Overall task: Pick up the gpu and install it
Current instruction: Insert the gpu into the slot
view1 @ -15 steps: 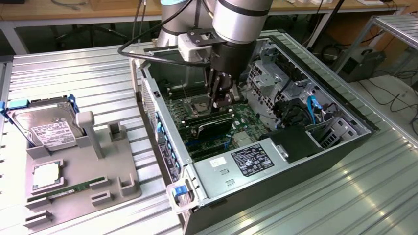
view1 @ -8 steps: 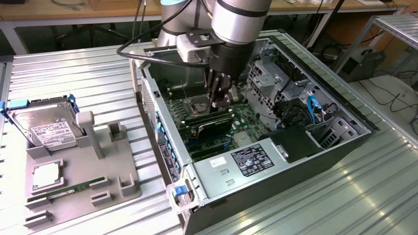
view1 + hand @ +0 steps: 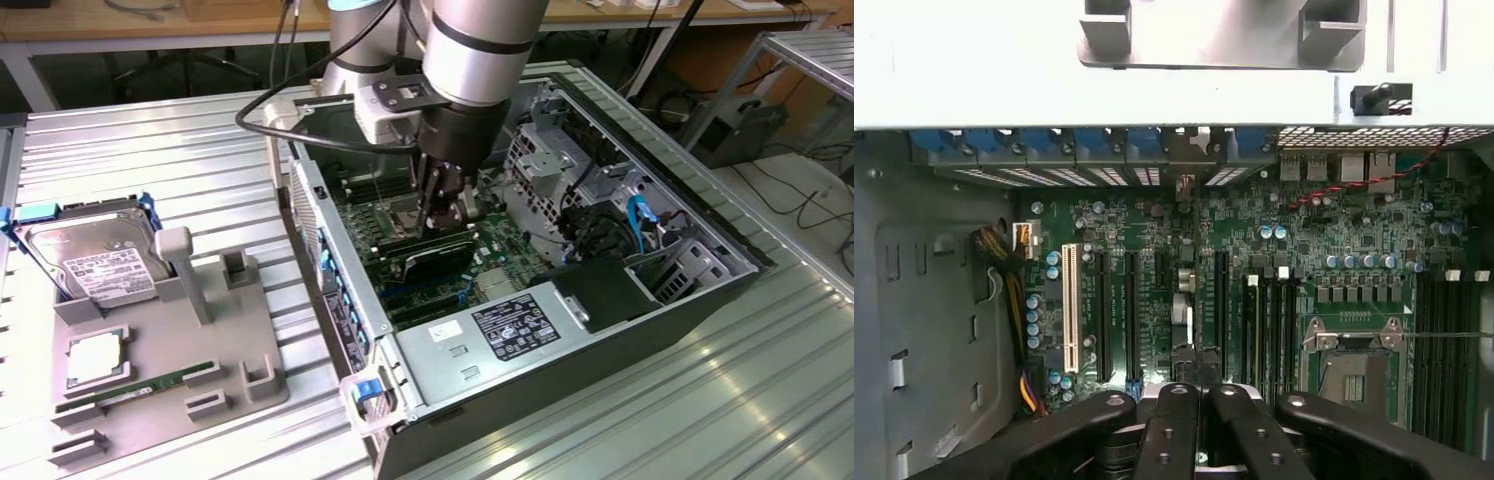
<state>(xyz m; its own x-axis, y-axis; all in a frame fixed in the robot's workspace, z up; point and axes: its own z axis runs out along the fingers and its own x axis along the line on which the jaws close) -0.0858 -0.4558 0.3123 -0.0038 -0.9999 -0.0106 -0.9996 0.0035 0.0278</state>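
Observation:
The open computer case (image 3: 727, 262) lies on the metal table with its motherboard (image 3: 514, 240) exposed. Inside it, the gpu (image 3: 434, 262), a thin dark card, stands on edge over the expansion slots. My gripper (image 3: 447, 222) reaches straight down into the case and is shut on the card's upper edge. In the wrist view the black fingers (image 3: 1172, 420) are pressed together at my gripper (image 3: 1197, 400). The gpu (image 3: 1185, 305) shows edge-on, running from the fingers toward the rear slot openings (image 3: 1189, 165).
At the exterior view's left a grey fixture (image 3: 200, 350) holds a silver hard drive (image 3: 94, 262), a CPU chip (image 3: 96, 357) and a green RAM stick (image 3: 134, 390). The power supply (image 3: 494, 330) and drive cages (image 3: 561, 150) crowd the case. A white slot (image 3: 1068, 310) and the CPU socket (image 3: 1354, 350) flank the card.

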